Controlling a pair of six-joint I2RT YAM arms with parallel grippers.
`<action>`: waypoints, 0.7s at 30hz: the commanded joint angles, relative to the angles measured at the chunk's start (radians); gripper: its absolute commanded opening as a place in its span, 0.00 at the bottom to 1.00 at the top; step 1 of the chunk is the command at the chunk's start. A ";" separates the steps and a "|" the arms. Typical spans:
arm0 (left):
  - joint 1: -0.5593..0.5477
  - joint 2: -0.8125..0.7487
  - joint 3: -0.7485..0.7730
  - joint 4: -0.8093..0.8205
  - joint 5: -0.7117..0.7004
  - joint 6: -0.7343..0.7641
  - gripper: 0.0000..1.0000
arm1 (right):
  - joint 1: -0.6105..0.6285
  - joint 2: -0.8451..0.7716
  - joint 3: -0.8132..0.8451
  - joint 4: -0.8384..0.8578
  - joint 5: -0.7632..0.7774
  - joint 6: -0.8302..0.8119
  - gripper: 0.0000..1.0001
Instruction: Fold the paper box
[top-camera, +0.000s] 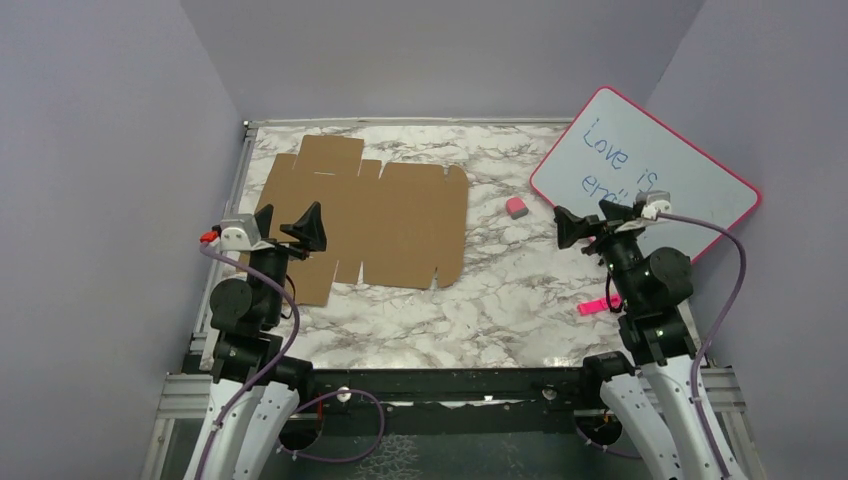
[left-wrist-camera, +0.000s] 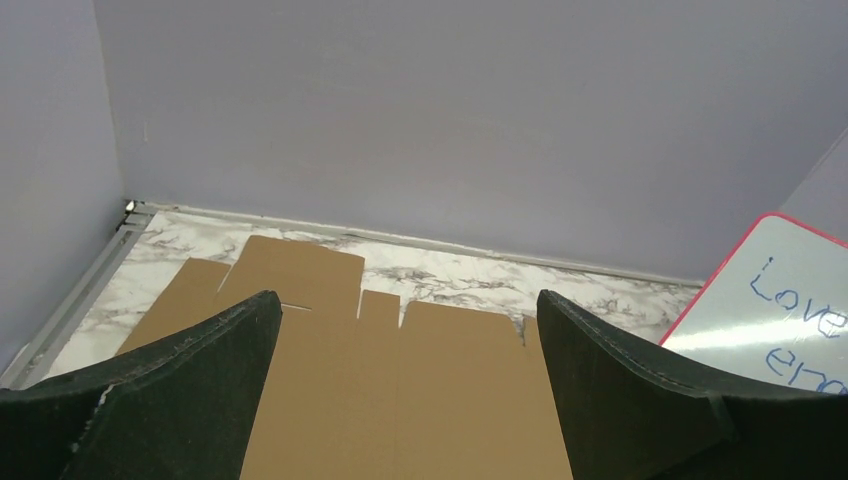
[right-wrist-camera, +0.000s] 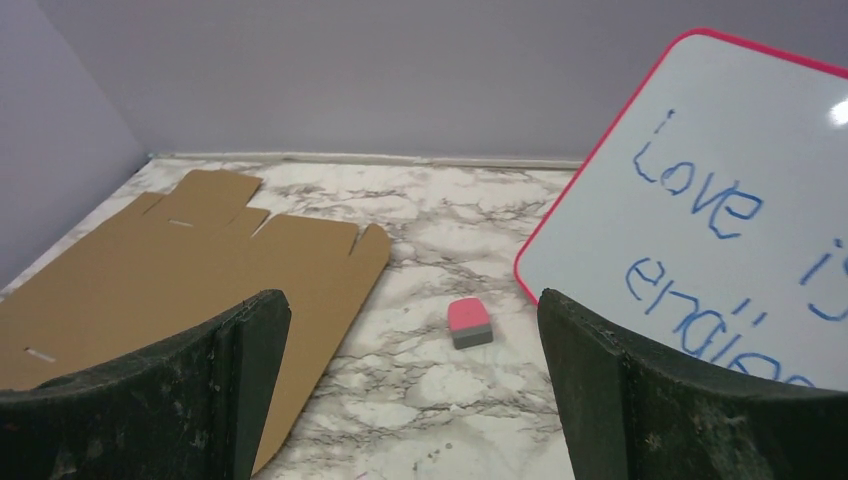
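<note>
The paper box (top-camera: 385, 225) lies left of the eraser (top-camera: 516, 207) (whiteboard (top-camera: 625, 150) rightmost).

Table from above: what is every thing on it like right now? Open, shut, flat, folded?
Paper box: flat, not folded yet, lying on the table.
Whiteboard: has blue writing on it.
Eraser: lying on the table, nothing touching it.
Pink marker: lying on the table by the right arm.
Left hand: open, holding nothing.
Right hand: open, holding nothing.
</note>
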 joint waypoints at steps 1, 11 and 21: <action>0.004 -0.072 0.008 -0.090 -0.018 -0.042 0.99 | -0.004 0.107 0.067 -0.024 -0.163 0.064 1.00; 0.003 -0.210 -0.011 -0.289 -0.022 -0.108 0.99 | -0.004 0.394 0.070 0.116 -0.283 0.143 1.00; -0.002 -0.241 -0.015 -0.336 -0.034 -0.118 0.99 | -0.002 0.865 0.166 0.261 -0.457 0.279 0.96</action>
